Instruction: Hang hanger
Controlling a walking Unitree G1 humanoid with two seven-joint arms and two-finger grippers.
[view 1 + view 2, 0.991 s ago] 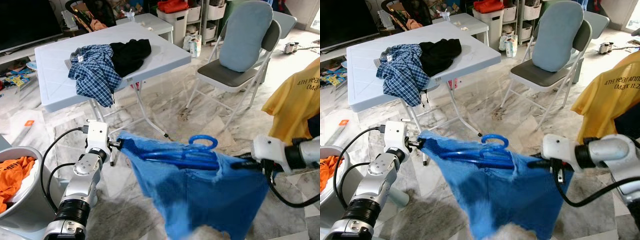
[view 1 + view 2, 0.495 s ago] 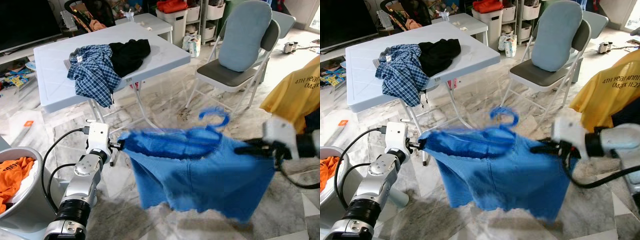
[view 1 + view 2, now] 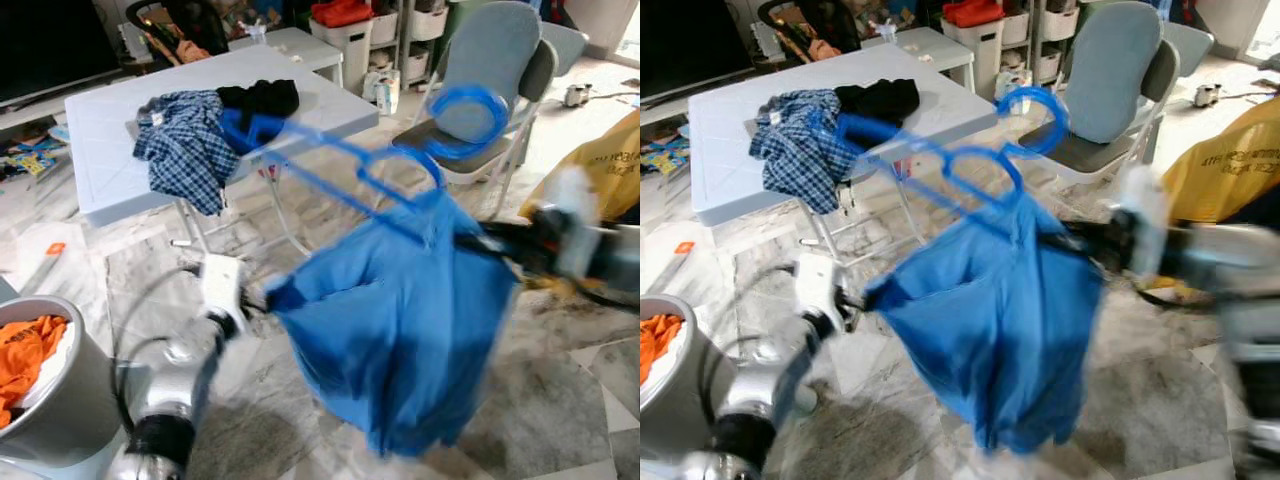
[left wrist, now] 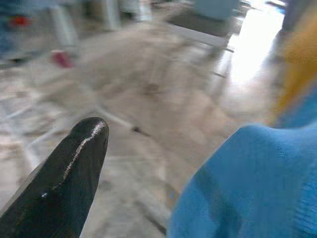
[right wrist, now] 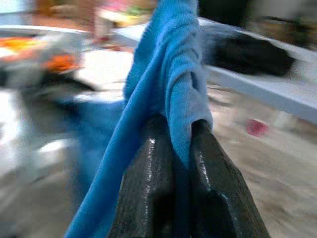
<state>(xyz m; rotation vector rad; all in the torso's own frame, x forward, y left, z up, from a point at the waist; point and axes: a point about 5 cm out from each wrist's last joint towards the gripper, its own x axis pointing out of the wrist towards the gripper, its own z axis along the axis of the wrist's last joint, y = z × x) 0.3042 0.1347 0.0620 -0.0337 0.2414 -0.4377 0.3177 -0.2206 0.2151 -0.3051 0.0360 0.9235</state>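
Between the two grippers, the blue shirt [image 3: 400, 320] now hangs bunched and tilted, not spread wide like before. The blue hanger [image 3: 350, 160] has swung up high, its hook near the chair [image 3: 480, 60]. The right gripper [image 5: 173, 144] pinches the shirt tight. The left gripper [image 3: 262, 300] holds its other corner. Writing on the yellow shirt [image 3: 600, 170] is too blurry to read.

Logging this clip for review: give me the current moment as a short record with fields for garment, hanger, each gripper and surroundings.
garment: blue shirt, held up off the floor between both grippers
hanger: blue plastic hanger, tilted, one arm sticking out of the shirt
left gripper: at the shirt's lower corner; grip unclear
right gripper: shut on a fold of the shirt
surroundings: white folding table with plaid shirt; grey chair; laundry basket
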